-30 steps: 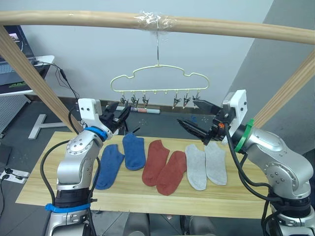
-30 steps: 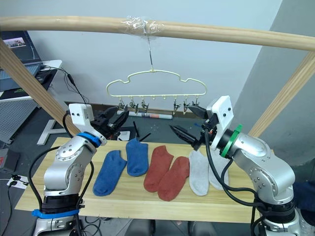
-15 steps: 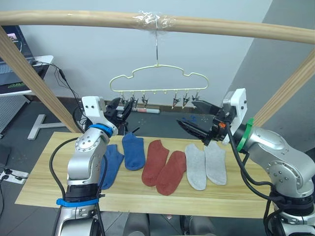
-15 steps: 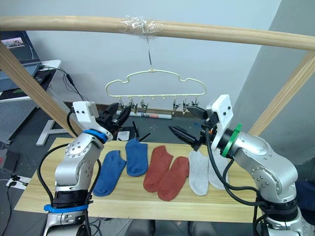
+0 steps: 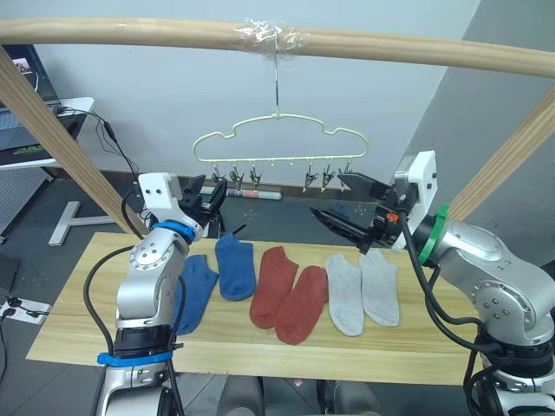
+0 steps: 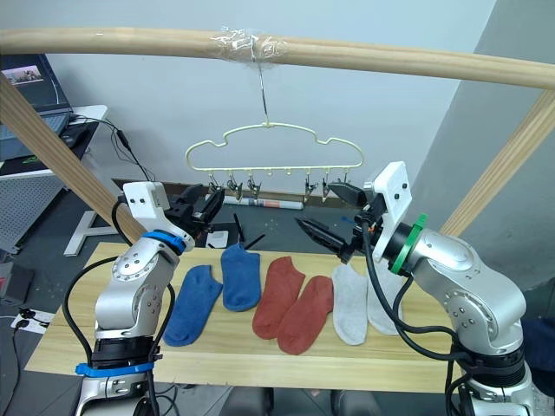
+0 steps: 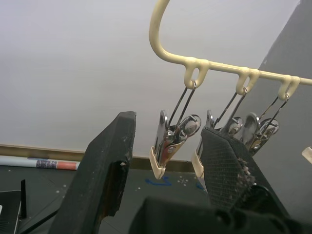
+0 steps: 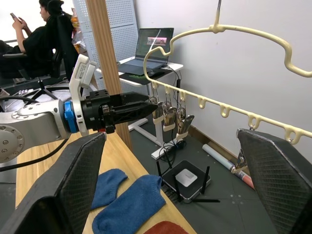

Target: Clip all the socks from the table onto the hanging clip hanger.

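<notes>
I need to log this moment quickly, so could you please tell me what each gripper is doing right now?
Left gripper: jaws open around the endmost clip of the clip hanger, holding nothing.
Right gripper: jaws wide open, holding nothing.

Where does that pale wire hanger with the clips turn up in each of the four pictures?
Left eye view: clip hanger hangs centre, under the pole.
Right eye view: centre, above the socks.
Left wrist view: its end clips sit between the left gripper fingers.
Right wrist view: sweeps across the upper right.
Shared landmark: the row of clips.
</notes>
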Controlling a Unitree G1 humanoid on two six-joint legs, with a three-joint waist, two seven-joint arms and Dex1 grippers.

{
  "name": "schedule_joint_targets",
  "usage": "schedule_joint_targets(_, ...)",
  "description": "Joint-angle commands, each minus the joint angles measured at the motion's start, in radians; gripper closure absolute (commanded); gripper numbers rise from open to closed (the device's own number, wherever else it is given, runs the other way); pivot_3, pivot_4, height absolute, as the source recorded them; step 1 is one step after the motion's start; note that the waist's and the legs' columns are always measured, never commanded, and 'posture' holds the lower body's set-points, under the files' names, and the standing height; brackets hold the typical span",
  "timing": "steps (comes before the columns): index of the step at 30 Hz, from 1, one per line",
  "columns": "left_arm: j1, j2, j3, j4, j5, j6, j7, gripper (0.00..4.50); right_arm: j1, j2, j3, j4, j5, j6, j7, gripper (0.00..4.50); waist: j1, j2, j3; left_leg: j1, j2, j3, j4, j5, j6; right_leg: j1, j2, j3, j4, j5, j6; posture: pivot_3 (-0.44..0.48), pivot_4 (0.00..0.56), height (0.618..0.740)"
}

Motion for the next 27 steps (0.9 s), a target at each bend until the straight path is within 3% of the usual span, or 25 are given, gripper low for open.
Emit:
schedule_joint_targets(1, -0.025, -0.009, 0.004, -0.006, 0.001, -0.031, 0.006, 2.08, -0.025, -0.008, -0.025, -0.026, 0.022, -0.011, -0.007, 0.0, 0.0, 0.0, 0.0, 0.0, 0.0, 0.0, 0.0, 0.0, 0.0, 0.0, 0.0, 0.0, 0.0, 0.0, 0.0, 0.15, 0.189, 0.74)
schedule_joint_targets(22, -0.053, -0.024, -0.009, 0.021, 0.013, -0.06, 0.006, 2.08, -0.034, -0.012, -0.034, -0.023, 0.033, -0.009, -0.026, 0.0, 0.0, 0.0, 0.0, -0.001, 0.0, 0.0, -0.002, 0.0, 0.0, 0.0, 0.0, 0.0, -0.005, 0.0, 0.0, 0.139, 0.185, 0.74)
schedule_joint_targets(25, -0.052, -0.029, -0.014, 0.021, 0.007, -0.057, -0.003, 2.56, -0.035, -0.012, -0.036, -0.022, 0.034, -0.008, -0.028, 0.0, 0.0, 0.0, 0.0, -0.001, 0.0, 0.0, -0.002, 0.0, 0.0, 0.0, 0.0, 0.0, -0.005, 0.0, 0.0, 0.136, 0.186, 0.74)
schedule_joint_targets(27, -0.052, -0.032, -0.014, 0.024, 0.007, -0.057, -0.006, 3.14, -0.035, -0.013, -0.038, -0.021, 0.035, -0.008, -0.029, 0.0, 0.0, 0.0, 0.0, -0.001, 0.0, 0.0, -0.002, 0.0, 0.0, 0.0, 0.0, 0.0, -0.005, 0.0, 0.0, 0.136, 0.186, 0.74)
